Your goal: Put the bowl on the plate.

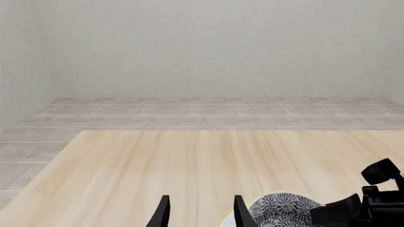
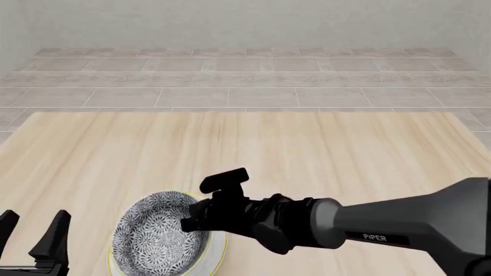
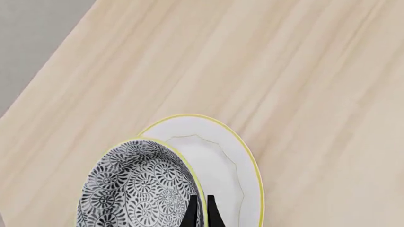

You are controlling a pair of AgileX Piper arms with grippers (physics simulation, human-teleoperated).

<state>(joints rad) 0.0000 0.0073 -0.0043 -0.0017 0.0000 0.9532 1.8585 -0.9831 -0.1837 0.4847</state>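
The bowl (image 2: 157, 237), grey-and-white floral with a yellowish rim, hangs over or rests on the white plate (image 2: 220, 252) near the table's front left. Whether it touches the plate I cannot tell. The right wrist view shows the bowl (image 3: 136, 189) covering one side of the plate (image 3: 221, 161). My right gripper (image 2: 192, 221) is shut on the bowl's rim, its fingers (image 3: 191, 213) pinching the edge. Left of the bowl, my left gripper (image 2: 34, 236) stands open and holds nothing. Its wrist view shows the bowl (image 1: 284, 208) beside its fingers (image 1: 241, 212).
The light wooden table (image 2: 307, 149) stretches forward to a tiled floor (image 2: 245, 80) and a pale wall. The right arm (image 2: 399, 227) reaches across the front of the table from the right.
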